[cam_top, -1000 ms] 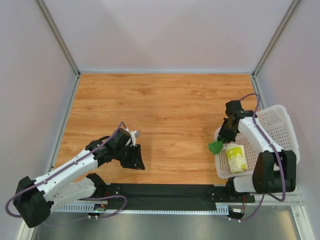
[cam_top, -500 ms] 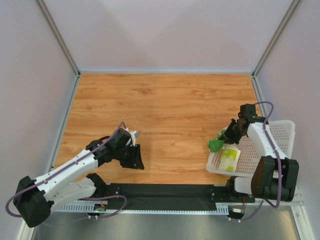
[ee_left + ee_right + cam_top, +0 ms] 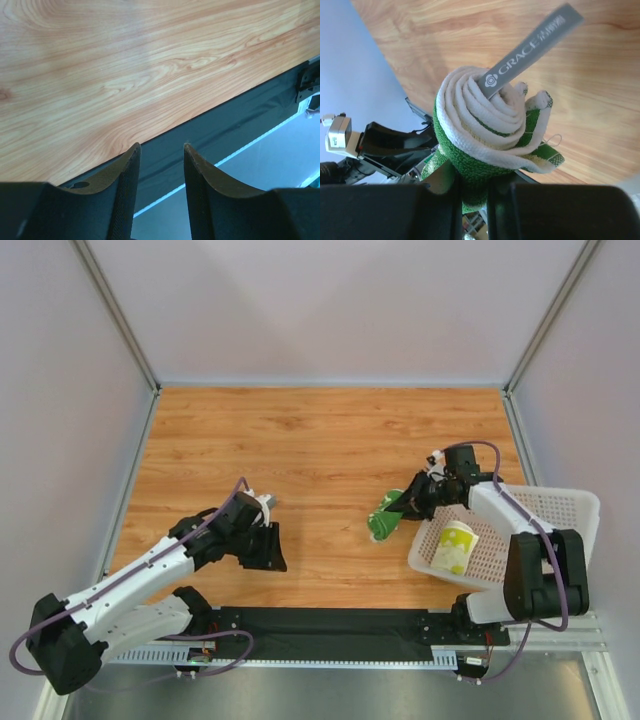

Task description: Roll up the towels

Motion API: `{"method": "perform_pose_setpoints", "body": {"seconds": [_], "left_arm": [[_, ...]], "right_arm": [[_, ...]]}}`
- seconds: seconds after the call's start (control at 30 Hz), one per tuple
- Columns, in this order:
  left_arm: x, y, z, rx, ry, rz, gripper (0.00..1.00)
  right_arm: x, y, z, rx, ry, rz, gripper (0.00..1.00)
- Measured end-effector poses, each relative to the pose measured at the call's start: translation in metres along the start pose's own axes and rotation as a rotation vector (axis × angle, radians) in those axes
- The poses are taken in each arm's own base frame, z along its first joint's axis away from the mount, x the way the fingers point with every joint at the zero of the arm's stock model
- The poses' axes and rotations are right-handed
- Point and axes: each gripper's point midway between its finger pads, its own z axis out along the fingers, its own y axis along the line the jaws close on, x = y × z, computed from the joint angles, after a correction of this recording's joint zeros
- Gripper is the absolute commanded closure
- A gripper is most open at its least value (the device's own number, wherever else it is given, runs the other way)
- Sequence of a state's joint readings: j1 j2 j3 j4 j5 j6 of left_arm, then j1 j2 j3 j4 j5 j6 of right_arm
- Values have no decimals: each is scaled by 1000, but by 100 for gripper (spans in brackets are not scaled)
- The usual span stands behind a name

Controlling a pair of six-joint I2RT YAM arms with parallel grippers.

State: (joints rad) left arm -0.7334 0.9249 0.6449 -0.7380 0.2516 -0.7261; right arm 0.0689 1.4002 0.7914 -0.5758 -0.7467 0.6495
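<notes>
Right jaws are pinching the dark green towel [image 3: 480,135] at one end of the roll. Right gripper [image 3: 472,192] is closed on the green outer wrap, and the cream spiral end faces the wrist camera with a grey label [image 3: 535,50] sticking out of the core.

- Roll's long axis runs roughly in line with the fingers, so it sticks out ahead of the jaws, not across them. From above it points from the gripper toward the near-left.
- It sits over the worktop [image 3: 320,440], right-of-centre, just beside the left rim of the basket [image 3: 560,510] but outside it. Can't tell whether the low end touches the wood.
- Pale yellow towel [image 3: 455,547] is rolled and lying inside the basket at its left end.
- Left gripper [image 3: 160,160] has its jaws part-spread with nothing between them. It's over the worktop's near edge on the left side, well apart from both towels.

My read: both towels look rolled, so what's left is placement, and that's a right-arm job. If green goes in beside the yellow, the roll is on the side of the jaws away from the basket, so the wrist must swing it right and over the rim. Risk is the loose outer wrap unwinding on release.
</notes>
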Motion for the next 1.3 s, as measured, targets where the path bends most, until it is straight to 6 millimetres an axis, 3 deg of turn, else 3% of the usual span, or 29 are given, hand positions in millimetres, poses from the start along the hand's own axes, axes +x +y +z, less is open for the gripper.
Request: {"method": "perform_pose_setpoints", "body": {"seconds": [0.1, 0.2, 0.33, 0.53, 0.73, 0.93, 1.13, 1.3], "left_arm": [[-6, -3, -4, 1, -20, 4, 53], [-10, -7, -8, 6, -36, 8, 53], [-16, -17, -12, 41, -46, 23, 51], [-47, -56, -2, 111, -27, 95, 49], [-99, -128, 37, 157, -15, 245, 45], [-127, -188, 95, 222, -12, 326, 42], [-125, -240, 140, 308, 8, 387, 27], [-124, -279, 161, 369, 0, 417, 26]], "right_arm": [[5, 29, 1, -26, 25, -67, 100], [-2, 62, -10, -36, -12, -158, 100], [-20, 92, -56, -20, -173, -253, 100], [-39, 79, -153, 110, -542, -214, 100], [-34, 73, -215, 227, -784, -193, 100], [-22, 74, -243, 271, -874, -175, 100], [0, 84, -270, 227, -974, -194, 100], [16, 83, -272, 207, -973, -194, 100]]}}
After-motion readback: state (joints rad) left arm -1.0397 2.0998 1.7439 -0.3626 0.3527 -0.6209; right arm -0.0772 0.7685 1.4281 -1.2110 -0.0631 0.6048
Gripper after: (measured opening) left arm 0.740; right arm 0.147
